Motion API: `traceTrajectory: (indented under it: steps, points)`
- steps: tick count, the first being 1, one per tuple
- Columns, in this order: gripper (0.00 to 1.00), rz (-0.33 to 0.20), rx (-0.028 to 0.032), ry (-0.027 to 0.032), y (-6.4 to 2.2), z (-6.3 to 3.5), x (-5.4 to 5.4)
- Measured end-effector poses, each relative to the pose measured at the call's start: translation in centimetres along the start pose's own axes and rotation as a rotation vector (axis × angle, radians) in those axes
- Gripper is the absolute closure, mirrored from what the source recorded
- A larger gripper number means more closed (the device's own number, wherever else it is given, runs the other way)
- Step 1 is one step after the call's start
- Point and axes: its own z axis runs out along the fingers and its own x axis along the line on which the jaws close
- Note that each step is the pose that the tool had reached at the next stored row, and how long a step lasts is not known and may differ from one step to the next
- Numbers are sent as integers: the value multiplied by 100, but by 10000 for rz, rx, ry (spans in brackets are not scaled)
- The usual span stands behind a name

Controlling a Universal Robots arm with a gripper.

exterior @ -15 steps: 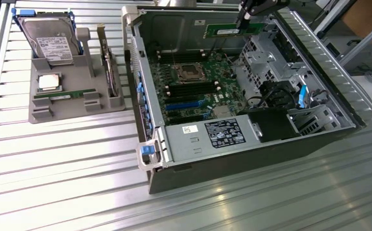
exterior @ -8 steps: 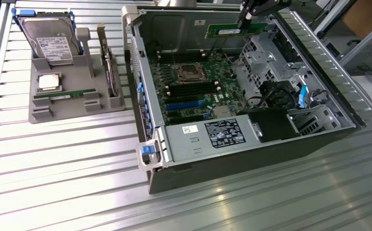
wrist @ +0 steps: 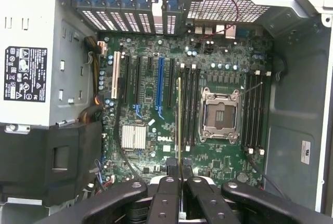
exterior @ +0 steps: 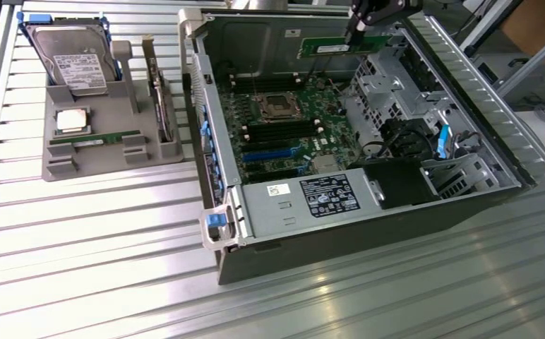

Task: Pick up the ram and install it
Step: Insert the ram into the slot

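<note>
My gripper (exterior: pixel 356 31) is shut on the ram (exterior: pixel 340 48), a long green board stick held level in the air over the far end of the open computer case (exterior: pixel 348 233). In the wrist view the ram (wrist: pixel 179 115) shows edge-on as a thin line, pinched between the black fingers (wrist: pixel 169 182). It hangs above the motherboard (wrist: pixel 145 78), roughly over the black memory slots (wrist: pixel 190 109) beside the empty processor socket (wrist: pixel 220 115). More slots (wrist: pixel 255 115) lie on the socket's other side.
A grey holder (exterior: pixel 94 159) at the exterior view's left carries a hard drive (exterior: pixel 75 60), a square silver chip (exterior: pixel 72 121) and another green stick (exterior: pixel 89 140). The power supply (exterior: pixel 301 201) and drive cage (exterior: pixel 385 78) crowd the case. The table is slatted metal (exterior: pixel 94 240).
</note>
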Motion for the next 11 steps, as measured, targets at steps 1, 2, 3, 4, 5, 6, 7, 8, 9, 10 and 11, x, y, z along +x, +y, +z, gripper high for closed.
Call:
traceTrajectory:
  steps: [1, 2, 3, 4, 5, 6, 7, 8, 9, 10, 11]
  points:
    - [88, 0, 0, 1, 3, 8, 0]
    - [88, 0, 0, 0, 5, 13, 0]
    - [88, 1, 0, 1, 9, 16, -1]
    - [88, 0, 0, 0, 16, 28, -1]
    - [88, -1, 0, 0, 19, 39, -2]
    - [88, 0, 0, 0, 19, 54, -2]
    - [88, 0, 0, 0, 19, 62, -2]
    - [88, 1, 0, 0, 22, 76, -2]
    - [88, 1, 0, 0, 27, 88, -3]
    - [88, 0, 0, 0, 31, 97, -3]
    - [88, -1, 0, 0, 33, 111, -4]
